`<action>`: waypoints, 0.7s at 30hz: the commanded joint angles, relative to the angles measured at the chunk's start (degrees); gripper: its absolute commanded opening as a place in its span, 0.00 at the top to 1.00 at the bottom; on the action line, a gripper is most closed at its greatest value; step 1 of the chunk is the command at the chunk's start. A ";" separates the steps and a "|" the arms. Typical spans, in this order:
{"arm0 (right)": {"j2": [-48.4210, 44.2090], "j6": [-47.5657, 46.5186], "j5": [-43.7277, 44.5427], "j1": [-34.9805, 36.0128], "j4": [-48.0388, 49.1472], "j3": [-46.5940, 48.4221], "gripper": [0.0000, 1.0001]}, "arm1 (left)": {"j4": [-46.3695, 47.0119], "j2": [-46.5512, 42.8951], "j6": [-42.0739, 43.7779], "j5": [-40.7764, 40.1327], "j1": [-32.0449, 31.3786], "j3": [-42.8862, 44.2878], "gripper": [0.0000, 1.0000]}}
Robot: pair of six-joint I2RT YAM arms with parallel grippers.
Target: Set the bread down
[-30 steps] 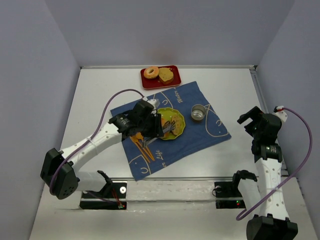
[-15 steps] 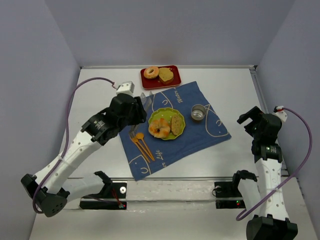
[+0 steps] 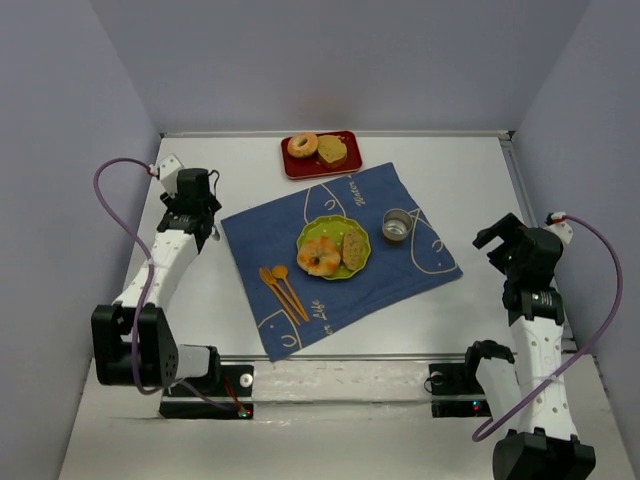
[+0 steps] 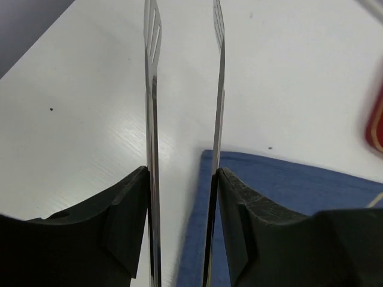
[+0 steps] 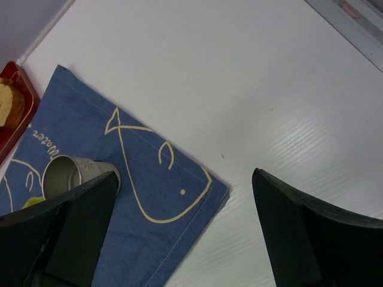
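A slice of bread (image 3: 352, 250) is lying on the green plate (image 3: 331, 220), touching a bagel (image 3: 317, 257), on the blue cloth (image 3: 410, 270) near the centre of the desk (image 3: 470, 180). Its long axis is running roughly from the near edge to the far edge. A second, chunkier piece of bread (image 3: 333, 150) is sitting beside a doughnut (image 3: 302, 145) in the red tray (image 3: 322, 171) at the middle of the far edge. I can't tell which one the task means; if it's the plated slice, the job is looking done.

The left arm (image 3: 165, 262) is reaching up along the left edge. Its thin jaws are standing apart with nothing between them, and the tray is showing off to their right. That arm is the nearer one to the tray. The right arm (image 3: 535, 305) is hanging by the right edge, jaws spread wide and empty, with a metal cup (image 3: 397, 226) standing between it and the plate.

The desk is showing white and bare around the cloth, with plain pale walls closing it in on three sides.
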 commanded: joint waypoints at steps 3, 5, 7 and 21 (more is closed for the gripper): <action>0.23 -0.55 0.02 -0.05 2.31 0.37 0.01 | 21.84 8.40 7.70 0.55 8.61 -4.07 0.42; -0.56 -0.55 0.54 -0.05 2.30 0.20 0.01 | 19.66 11.66 6.92 -0.51 9.32 -1.97 0.46; -1.17 -0.38 1.33 -0.05 2.39 -0.07 0.01 | 17.64 15.61 6.73 1.42 9.94 0.14 0.47; -2.05 -0.47 0.11 -0.05 2.30 0.02 0.00 | 3.92 25.74 4.18 2.82 13.19 5.25 0.17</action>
